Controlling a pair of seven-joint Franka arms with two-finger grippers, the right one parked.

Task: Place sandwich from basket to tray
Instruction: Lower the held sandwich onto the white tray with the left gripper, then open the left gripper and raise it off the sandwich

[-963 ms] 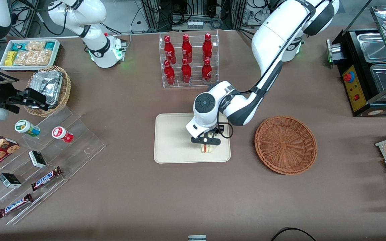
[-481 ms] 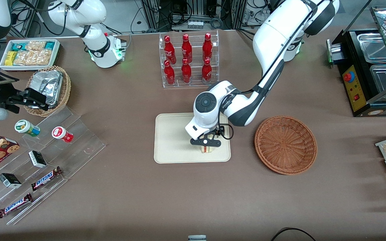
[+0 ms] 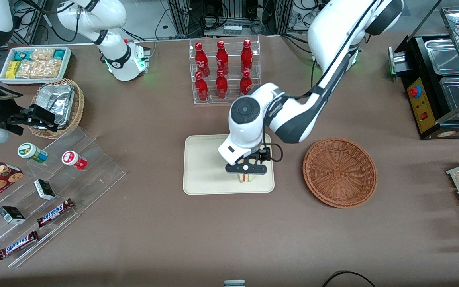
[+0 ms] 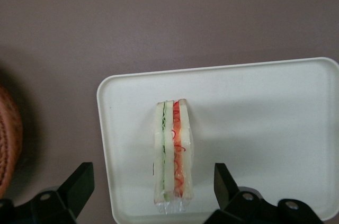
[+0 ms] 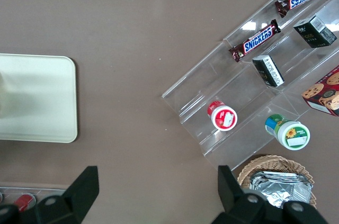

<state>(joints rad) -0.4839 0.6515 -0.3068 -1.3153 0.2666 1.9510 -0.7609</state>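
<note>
1. The gripper (image 3: 246,169) hangs above the tray (image 3: 203,167) with its jaws spread wide; in the wrist view both black fingers (image 4: 79,187) stand clear of the sandwich (image 4: 172,152) on either side, touching nothing.
2. The sandwich stands on edge on the tray, its green and red filling layers facing up between pale bread slices. It sits near the tray's corner that is closest to the front camera and toward the working arm's end of the desk.
3. In the front view only a small part of the sandwich (image 3: 245,177) shows beneath the gripper, close to the tray's near edge.
4. The tray lies flat near the middle of the desk (image 3: 165,235), and the rest of its cream surface is bare.
5. The basket (image 3: 340,172) of reddish-brown wicker sits on the desk beside the tray, toward the working arm's end, a little apart from the tray's rim, with nothing visible in it.
6. A clear rack of red bottles (image 3: 223,71) stands on the desk farther from the front camera than the tray.
</note>
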